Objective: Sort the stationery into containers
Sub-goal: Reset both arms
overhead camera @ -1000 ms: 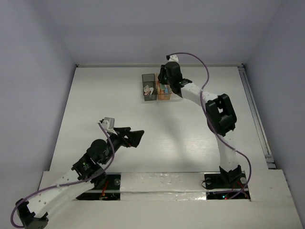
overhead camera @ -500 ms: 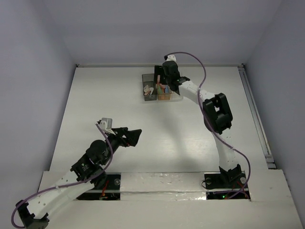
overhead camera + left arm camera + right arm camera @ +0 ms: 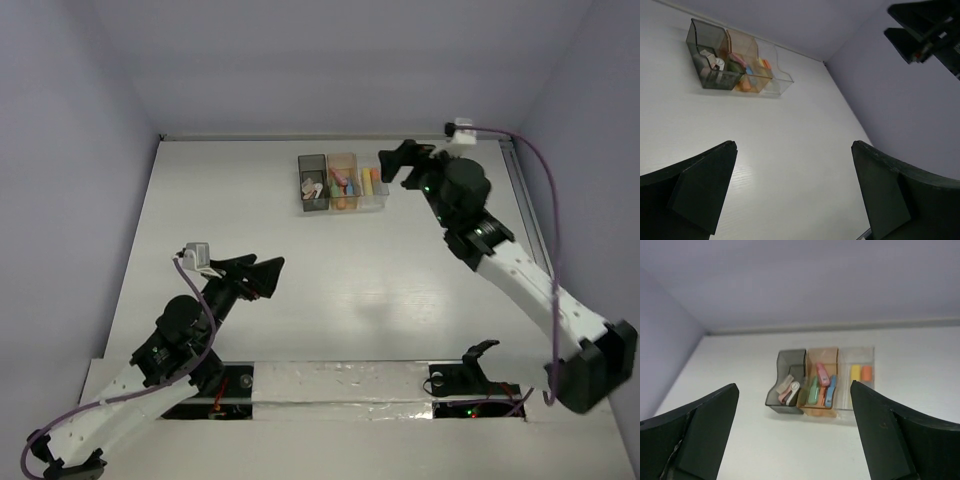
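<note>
- Pale lavender walls point(image 3: 330, 60) are boxing in the back and both sides, and a white desk point(image 3: 330, 270) is taking up pretty much the whole floor of the booth. It's looking matte, with a soft glare showing in the left wrist view.
- Along the desk's right edge a metal rail point(image 3: 535, 240) is running front to back, and a strip of silvery tape point(image 3: 340, 378) is lying across the near edge between the two arm bases.
- Three little bins joined in a row are sitting near the far edge, a bit right of centre: dark grey bin point(image 3: 312, 183), orange bin point(image 3: 343, 180), clear bin point(image 3: 372, 182), going left to right.
- The stationery is all lying inside them, as far as I can see. Pale pink and white erasers point(image 3: 788, 387) are sitting in the grey one. A mint green marker point(image 3: 813, 391), pink marker point(image 3: 822, 374) and blue marker point(image 3: 830, 391) are lying in the orange one. A yellow piece point(image 3: 855, 372) and an orange piece point(image 3: 866, 373) are sitting side by side in the clear one.
- The right claw point(image 3: 393, 168) is hanging just to the right of the clear bin, not touching it, jaws spread wide and gripping nothing.
- The left claw point(image 3: 262, 278) is hovering over the near-left part of the desk, well apart from the bins, also gaping and empty.
</note>
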`<state>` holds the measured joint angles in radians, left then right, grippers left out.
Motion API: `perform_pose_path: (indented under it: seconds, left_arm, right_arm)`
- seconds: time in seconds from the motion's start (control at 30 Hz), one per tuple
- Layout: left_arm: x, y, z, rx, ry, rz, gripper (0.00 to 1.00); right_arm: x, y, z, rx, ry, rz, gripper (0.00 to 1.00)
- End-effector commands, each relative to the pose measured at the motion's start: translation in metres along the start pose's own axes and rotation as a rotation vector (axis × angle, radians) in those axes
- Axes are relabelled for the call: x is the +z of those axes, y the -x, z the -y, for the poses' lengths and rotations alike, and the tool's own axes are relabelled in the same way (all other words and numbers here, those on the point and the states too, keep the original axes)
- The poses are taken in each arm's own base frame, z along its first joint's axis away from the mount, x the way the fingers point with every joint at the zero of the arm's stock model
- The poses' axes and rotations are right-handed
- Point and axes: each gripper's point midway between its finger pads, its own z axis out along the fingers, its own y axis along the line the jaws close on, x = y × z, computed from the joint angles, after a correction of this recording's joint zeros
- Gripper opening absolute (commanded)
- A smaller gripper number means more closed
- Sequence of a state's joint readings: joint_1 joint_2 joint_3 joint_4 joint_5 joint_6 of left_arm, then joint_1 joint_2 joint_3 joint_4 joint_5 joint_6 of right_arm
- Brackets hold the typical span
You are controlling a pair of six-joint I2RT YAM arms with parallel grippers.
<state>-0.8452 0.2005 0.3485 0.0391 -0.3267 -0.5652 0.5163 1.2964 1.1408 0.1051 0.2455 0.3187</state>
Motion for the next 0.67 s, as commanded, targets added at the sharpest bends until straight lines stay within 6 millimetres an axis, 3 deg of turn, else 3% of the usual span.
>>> perform_pose_path:
  seconds: [0.0,0.03,0.07,0.1,0.13,0.17,0.23,0.3,0.4,0.63]
  left_arm:
    - [-0.004,0.03,0.02,-0.022,-0.039,0.061,0.99]
    - [-0.005,0.034,0.021,-0.025,-0.041,0.067,0.99]
    - [-0.007,0.043,0.027,-0.031,-0.052,0.083,0.99]
    - [-0.008,0.048,0.03,-0.027,-0.058,0.089,0.99]
    - [-0.009,0.052,0.032,-0.023,-0.06,0.092,0.99]
    - [-0.012,0.063,0.038,-0.027,-0.069,0.11,0.99]
    - [-0.015,0.072,0.039,-0.023,-0.06,0.128,0.99]
    - [-0.02,0.087,0.045,-0.024,-0.069,0.159,0.99]
    - [-0.026,0.095,0.04,-0.011,-0.038,0.172,0.99]
    - [-0.037,0.1,0.031,-0.016,-0.01,0.188,0.99]
  right_arm:
    - [-0.042,0.018,0.026,0.023,-0.079,0.096,1.0]
    - [-0.056,0.02,0.03,0.033,-0.083,0.105,1.0]
    - [-0.084,0.042,0.029,0.062,-0.062,0.171,1.0]
    - [-0.095,0.026,0.036,0.074,-0.061,0.151,1.0]
    - [-0.108,0.028,0.039,0.09,-0.054,0.173,1.0]
    - [-0.136,0.047,0.039,0.123,-0.027,0.248,1.0]
    - [-0.155,0.038,0.051,0.146,-0.04,0.261,1.0]
    - [-0.184,0.049,0.059,0.19,-0.044,0.325,1.0]
    - [-0.197,0.035,0.075,0.197,-0.09,0.319,1.0]
    - [-0.18,0.0,0.075,0.174,-0.105,0.183,1.0]
